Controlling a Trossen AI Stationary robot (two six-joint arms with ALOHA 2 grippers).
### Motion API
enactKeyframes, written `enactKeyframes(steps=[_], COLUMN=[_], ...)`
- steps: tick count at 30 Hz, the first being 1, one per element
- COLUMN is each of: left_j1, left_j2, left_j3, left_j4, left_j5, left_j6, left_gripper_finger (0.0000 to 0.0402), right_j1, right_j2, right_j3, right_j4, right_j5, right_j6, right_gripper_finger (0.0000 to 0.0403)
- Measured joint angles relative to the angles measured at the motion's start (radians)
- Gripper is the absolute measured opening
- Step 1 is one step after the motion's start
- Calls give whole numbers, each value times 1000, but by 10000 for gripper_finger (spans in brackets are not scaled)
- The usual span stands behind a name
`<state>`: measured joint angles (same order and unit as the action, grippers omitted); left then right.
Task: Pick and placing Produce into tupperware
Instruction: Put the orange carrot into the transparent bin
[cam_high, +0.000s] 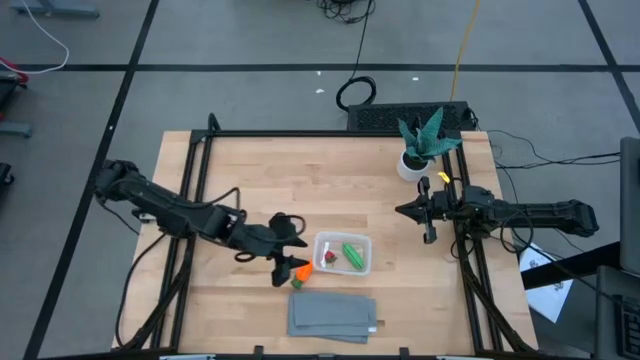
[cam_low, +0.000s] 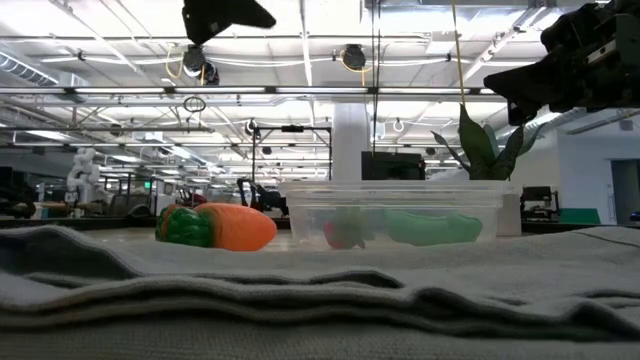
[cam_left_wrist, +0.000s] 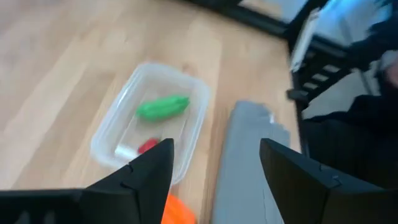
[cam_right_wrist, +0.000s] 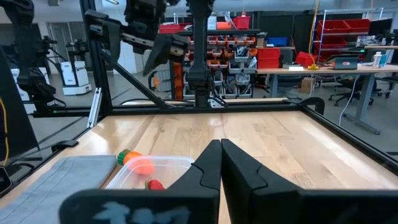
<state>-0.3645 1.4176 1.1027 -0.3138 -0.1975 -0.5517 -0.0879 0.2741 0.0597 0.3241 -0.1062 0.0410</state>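
Observation:
The clear tupperware (cam_high: 343, 253) (cam_left_wrist: 118, 127) stands on the wood table with the green pod (cam_high: 353, 256) (cam_left_wrist: 161, 107) and the red berry (cam_high: 329, 258) (cam_left_wrist: 147, 145) inside. The orange carrot (cam_high: 300, 272) (cam_low: 225, 227) lies on its side on the table just left of the tupperware, green top pointing left in the low view. My left gripper (cam_high: 290, 258) (cam_left_wrist: 214, 165) is open and hangs in the air above the carrot, touching nothing. My right gripper (cam_high: 405, 210) (cam_right_wrist: 221, 155) is shut and waits right of the tupperware, off the table.
A folded grey cloth (cam_high: 333, 315) (cam_left_wrist: 249, 174) lies near the front edge, just in front of the tupperware. A spiky green plant in a white pot (cam_high: 420, 150) stands at the far right. Black frame rails run along the table's sides.

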Motion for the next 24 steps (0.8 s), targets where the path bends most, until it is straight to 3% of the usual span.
enactKeyframes(steps=[5,12,18,24], left_j1=[18,20,23,42], left_j2=[98,178,195,195], left_j3=[106,130,132,132], left_j4=[-145,-93,-15,-115], left_j5=[83,231,213,94], left_j6=[-57,25,3,-228], left_gripper_finger=[244,244,244,244], right_j1=[0,0,0,0], right_j2=[0,2,6,7], right_j3=[0,0,0,0], right_j4=[-1,-1,-1,0], right_j5=[0,0,0,0], right_j6=[0,0,0,0], right_gripper_finger=[0,0,0,0])
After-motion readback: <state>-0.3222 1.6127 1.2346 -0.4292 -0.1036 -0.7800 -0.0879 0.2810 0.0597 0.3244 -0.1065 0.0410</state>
